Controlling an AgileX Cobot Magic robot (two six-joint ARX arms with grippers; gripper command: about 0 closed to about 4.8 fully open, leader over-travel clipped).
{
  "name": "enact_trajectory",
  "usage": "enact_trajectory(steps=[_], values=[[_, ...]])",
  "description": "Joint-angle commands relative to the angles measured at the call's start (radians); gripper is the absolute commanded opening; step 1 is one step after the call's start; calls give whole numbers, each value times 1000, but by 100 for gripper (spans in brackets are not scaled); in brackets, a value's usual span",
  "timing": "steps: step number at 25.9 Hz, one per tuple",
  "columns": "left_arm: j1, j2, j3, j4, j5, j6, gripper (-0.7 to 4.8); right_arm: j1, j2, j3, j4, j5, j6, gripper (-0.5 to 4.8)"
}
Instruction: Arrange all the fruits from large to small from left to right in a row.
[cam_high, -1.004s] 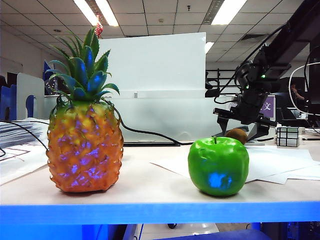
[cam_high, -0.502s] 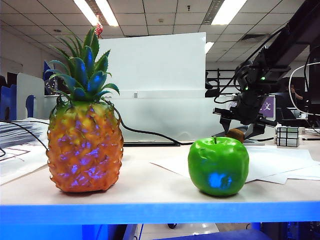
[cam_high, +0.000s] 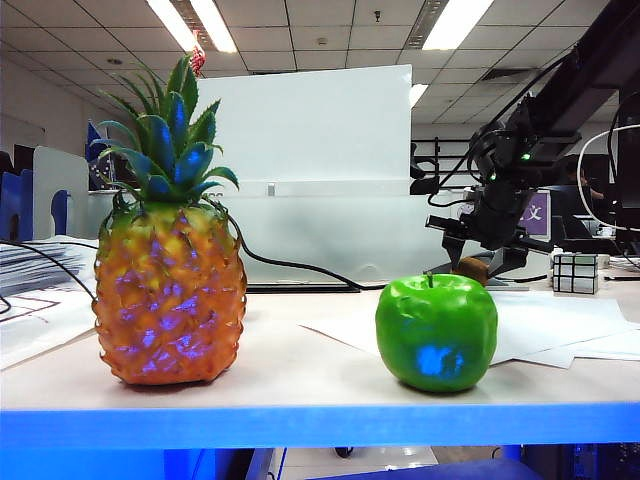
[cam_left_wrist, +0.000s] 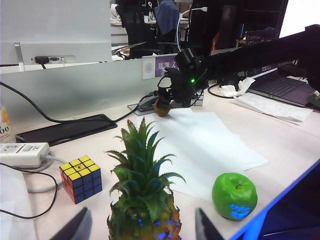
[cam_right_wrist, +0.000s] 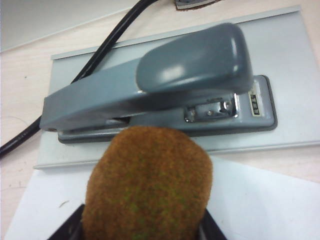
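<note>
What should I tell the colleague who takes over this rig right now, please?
Right gripper: at the far side of the table, jaws around the kiwi; it still sits on the paper, grip not confirmed.
Left gripper: open, holding nothing, held up to the left of the pineapple.
Placed: in the exterior view, pineapple on the left at the front edge, green apple to its right.
Left: bring the kiwi forward and set it down to the right of the apple, in the same row. The stapler and puzzle cube stay put.
</note>
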Motion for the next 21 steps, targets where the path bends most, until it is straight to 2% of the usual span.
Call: enact_trajectory(steps=[1, 8, 11, 14, 16, 19, 21], values=[[0, 0, 2, 11, 0, 0, 274, 2, -5, 5, 15, -34, 0, -2], [0, 0, 2, 11, -1, 0, 274, 2, -31, 6, 6, -172, -19, -2], [0, 0, 2, 11, 0, 0, 274, 2, -68, 6, -19, -283, -150, -2], [0, 0, 2, 11, 0, 0, 274, 2, -122, 5, -103, -284, -243, -2], [0, 0, 2, 11, 0, 0, 274, 2, -165, 5, -174, -288, -262, -2], [0, 0, 2, 11, 0, 0, 274, 1, -237, 4, -266, -333, -353, -2], [0, 0, 2, 11, 0, 0, 274, 0, -287, 0, -294, -347, -347, -2]])
